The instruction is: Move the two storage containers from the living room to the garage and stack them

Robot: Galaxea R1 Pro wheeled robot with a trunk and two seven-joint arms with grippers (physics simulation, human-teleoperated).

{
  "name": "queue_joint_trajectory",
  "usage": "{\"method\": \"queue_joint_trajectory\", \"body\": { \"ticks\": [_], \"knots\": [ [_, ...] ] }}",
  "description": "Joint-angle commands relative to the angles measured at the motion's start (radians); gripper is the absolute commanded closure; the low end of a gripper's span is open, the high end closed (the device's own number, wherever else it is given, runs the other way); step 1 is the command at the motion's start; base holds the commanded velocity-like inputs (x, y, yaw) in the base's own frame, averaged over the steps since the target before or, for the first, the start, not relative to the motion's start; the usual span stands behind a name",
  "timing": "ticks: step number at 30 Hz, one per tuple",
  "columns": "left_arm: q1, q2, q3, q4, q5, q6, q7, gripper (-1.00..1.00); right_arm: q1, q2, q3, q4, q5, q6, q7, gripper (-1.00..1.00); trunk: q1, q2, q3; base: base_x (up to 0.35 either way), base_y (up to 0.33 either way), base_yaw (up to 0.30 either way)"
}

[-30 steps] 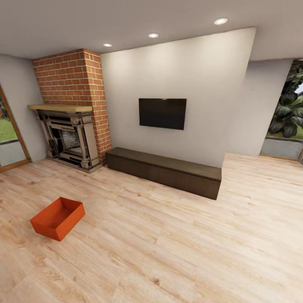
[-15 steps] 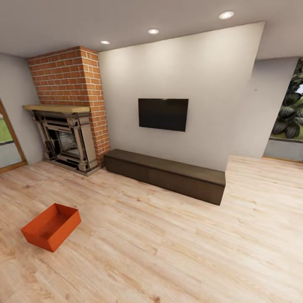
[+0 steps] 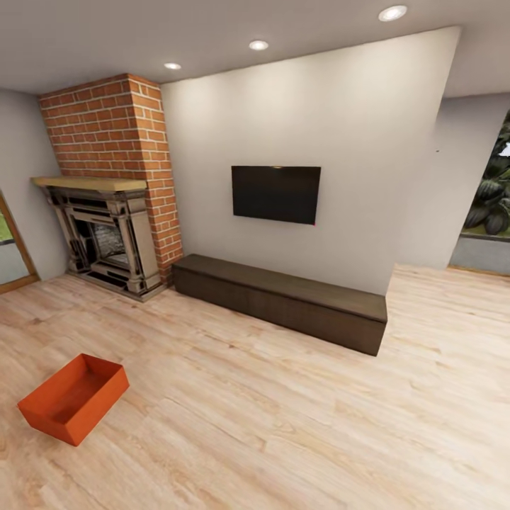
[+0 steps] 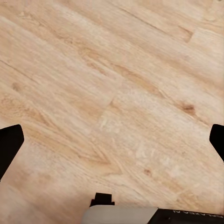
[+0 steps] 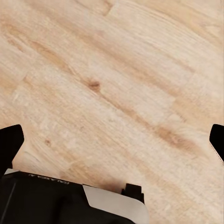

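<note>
One orange-red storage container (image 3: 72,397) lies open-topped on the light wood plank floor (image 3: 283,425) of the living room, at the lower left of the head view. It is empty inside. My left gripper (image 4: 112,140) hangs open above bare planks, its dark fingertips (image 4: 9,144) far apart at the frame's edges. My right gripper (image 5: 112,140) is open too, fingertips (image 5: 9,142) spread wide over bare planks, holding nothing. Neither gripper is near the container.
A brick fireplace (image 3: 106,212) stands at the back left. A long dark low bench (image 3: 283,301) runs along the white wall under a black TV (image 3: 275,193). Glass doors show at the far left (image 3: 10,248) and far right (image 3: 489,212).
The whole head view has shifted: the container has slid toward the lower left and the bench and wall look slightly nearer, so the camera has moved. Nothing was grasped.
</note>
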Motion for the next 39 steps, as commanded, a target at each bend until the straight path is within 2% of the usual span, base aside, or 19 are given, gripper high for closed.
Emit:
{"method": "queue_joint_trajectory", "body": {
  "ticks": [1,39],
  "knots": [
    [-0.001,0.000,0.001,0.004,0.005,-0.006,-0.002,-1.00,-0.001,-0.001,-0.009,0.004,0.010,-0.006,0.001,-1.00,0.001,-0.001,-0.001,0.321,0.000,0.000],
    [-0.001,0.001,0.001,0.004,0.005,-0.006,-0.002,-1.00,-0.001,-0.001,-0.008,0.004,0.010,-0.006,0.001,-1.00,0.001,-0.001,-0.001,0.320,0.000,0.000]
  ]
}}
